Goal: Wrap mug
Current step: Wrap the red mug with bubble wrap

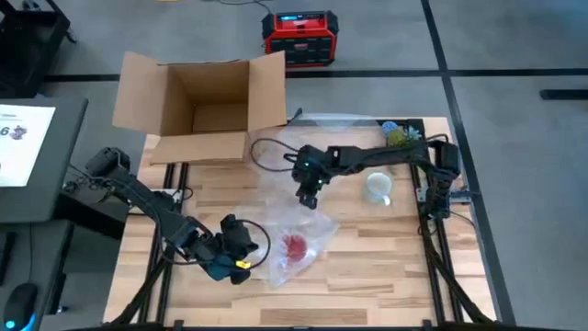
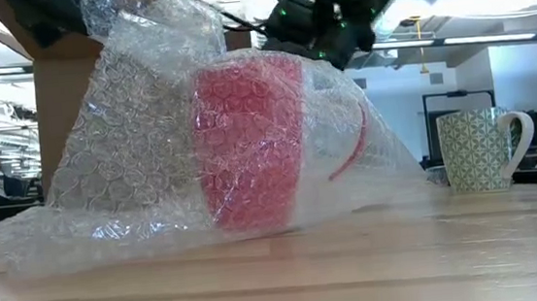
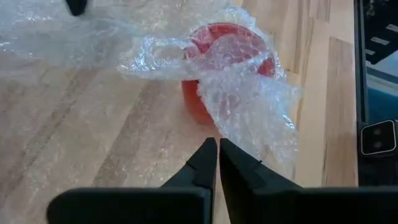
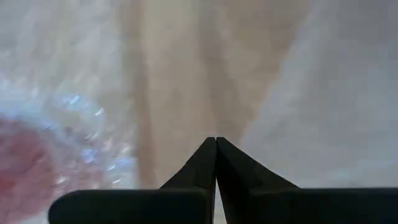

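Your red mug (image 2: pixel 251 142) is lying mid-table under crinkled clear bubble wrap (image 2: pixel 134 172). Your right gripper (image 1: pixel 307 197) is empty above the table, fingers closed; your left gripper (image 3: pixel 217 152) is sitting closed, empty, beside it. The high and low views are showing the patterned mug (image 2: pixel 483 149) upright.

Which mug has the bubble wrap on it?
The red mug, mid-table under the bubble wrap. The patterned white mug stands bare beside it.

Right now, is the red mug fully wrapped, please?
No. Bubble wrap only drapes loosely over the red mug; its side shows bare.
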### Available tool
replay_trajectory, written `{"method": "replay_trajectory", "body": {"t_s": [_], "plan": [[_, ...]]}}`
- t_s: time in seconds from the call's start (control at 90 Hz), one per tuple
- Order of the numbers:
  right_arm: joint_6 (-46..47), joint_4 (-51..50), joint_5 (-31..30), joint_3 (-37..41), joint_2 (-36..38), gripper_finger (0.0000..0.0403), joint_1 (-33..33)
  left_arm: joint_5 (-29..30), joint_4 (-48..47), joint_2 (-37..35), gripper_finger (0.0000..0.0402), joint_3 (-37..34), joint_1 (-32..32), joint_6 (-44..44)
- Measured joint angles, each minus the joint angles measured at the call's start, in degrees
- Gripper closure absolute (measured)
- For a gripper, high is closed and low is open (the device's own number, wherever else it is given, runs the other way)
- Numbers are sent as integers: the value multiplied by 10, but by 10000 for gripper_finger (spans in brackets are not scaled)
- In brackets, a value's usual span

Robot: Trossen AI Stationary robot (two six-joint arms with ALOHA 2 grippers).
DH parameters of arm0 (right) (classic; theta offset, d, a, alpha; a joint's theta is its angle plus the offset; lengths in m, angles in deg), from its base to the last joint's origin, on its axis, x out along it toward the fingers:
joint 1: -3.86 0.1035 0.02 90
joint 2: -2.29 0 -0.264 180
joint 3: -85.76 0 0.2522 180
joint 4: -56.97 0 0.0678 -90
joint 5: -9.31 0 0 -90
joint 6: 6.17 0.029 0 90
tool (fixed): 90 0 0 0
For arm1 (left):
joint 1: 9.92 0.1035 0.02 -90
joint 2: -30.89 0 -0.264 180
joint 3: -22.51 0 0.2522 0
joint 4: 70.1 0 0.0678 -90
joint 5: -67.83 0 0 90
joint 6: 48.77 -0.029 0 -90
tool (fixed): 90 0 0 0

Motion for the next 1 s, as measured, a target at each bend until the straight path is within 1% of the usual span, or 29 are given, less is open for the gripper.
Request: {"method": "replay_trajectory", "body": {"t_s": [0.278,0.389,0.6,0.744,0.878,1.0], "plan": [[-12,25,10,-17,1,403,67,17,0,0,402,0,1,1],[-15,29,10,-40,1,403,89,22,0,0,402,0,1,1],[-32,10,10,-84,1,403,128,35,0,0,402,0,5,0],[-51,-30,9,-114,1,403,149,35,-2,0,402,0,13,0],[-59,-40,8,-123,1,403,170,38,-2,0,402,0,20,-4],[-78,-46,7,-125,1,403,187,54,-3,0,402,0,27,-4]]}}
